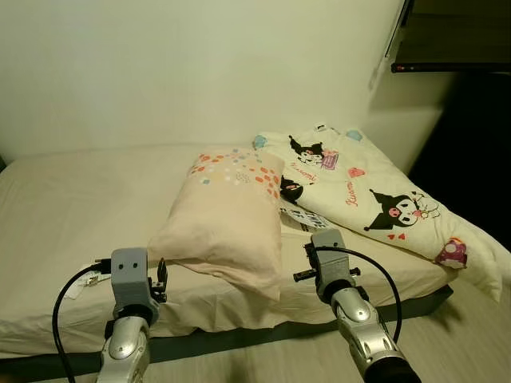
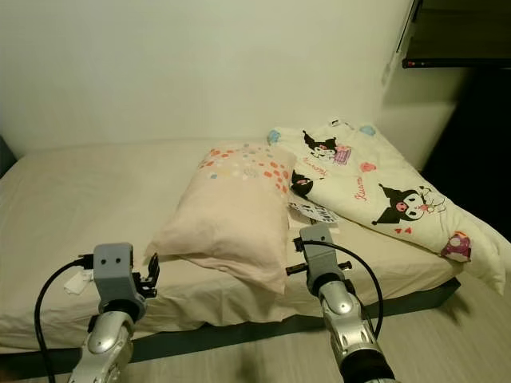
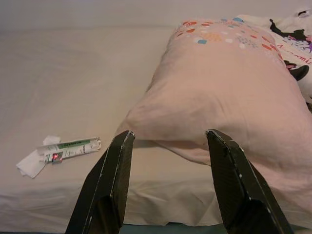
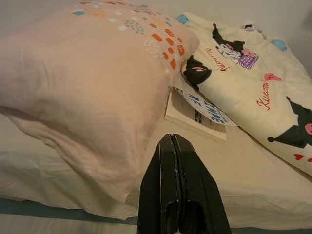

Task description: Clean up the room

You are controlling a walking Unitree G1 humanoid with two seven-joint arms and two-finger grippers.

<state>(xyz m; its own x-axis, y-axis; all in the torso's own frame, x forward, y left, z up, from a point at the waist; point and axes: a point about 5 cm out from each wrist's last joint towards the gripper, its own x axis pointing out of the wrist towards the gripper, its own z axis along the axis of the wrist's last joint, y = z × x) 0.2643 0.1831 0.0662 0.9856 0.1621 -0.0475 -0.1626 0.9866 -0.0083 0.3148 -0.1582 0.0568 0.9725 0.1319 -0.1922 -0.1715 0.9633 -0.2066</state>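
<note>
Cleanup barely begun: pillow (image 1: 227, 215), book (image 4: 195, 114), tube (image 3: 70, 147) on bed (image 1: 72, 207); left gripper (image 3: 170, 161) released, right gripper (image 4: 176, 170) clenched empty.

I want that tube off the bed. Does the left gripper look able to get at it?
Probably yes: the tube lies in the open beside the left gripper, whose fingers are open.

Both silver arms reach forward, side by side. The left claw (image 3: 168, 161) holds its fingers spread wide. The right claw (image 4: 176, 187) has its fingers pressed together.
</note>
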